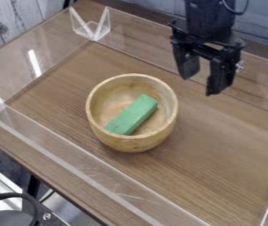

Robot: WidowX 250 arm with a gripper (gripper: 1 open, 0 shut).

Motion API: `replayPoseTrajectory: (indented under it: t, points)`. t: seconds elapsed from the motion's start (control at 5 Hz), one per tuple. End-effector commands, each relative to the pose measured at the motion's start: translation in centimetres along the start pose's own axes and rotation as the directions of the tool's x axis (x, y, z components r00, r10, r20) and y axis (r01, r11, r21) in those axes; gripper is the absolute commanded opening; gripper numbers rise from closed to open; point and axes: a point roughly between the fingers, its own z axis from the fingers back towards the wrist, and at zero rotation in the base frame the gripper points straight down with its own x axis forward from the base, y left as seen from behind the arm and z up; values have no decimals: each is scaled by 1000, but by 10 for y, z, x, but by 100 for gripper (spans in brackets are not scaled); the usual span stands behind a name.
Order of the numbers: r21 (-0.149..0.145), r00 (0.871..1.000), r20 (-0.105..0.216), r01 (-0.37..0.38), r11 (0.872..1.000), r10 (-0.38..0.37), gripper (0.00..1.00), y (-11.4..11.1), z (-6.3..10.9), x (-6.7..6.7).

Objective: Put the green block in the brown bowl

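Block point(134, 115), green, lies inside the brown bowl point(107, 133), its long axis running diagonally from lower left to upper right, flat on the bowl's floor. Above and right of the bowl hangs the gripper point(206, 69), fingers spread apart, holding nothing.

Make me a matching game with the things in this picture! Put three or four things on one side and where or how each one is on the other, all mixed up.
Things:
1. green block
2. brown bowl
3. gripper
4. table

Places or states:
A. fingers open, holding nothing
B. lying inside the bowl
C. under the bowl
D. sitting on the table

Pairs: 1-B, 2-D, 3-A, 4-C
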Motion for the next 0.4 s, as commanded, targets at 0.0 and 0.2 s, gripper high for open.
replayPoseTrajectory:
  t: [0.0, 0.2]
  points:
    - [51, 999, 45, 22, 998, -24, 100, -7, 3, -1]
    - [89, 997, 59, 38, 995, -44, 100, -14, -13, 0]
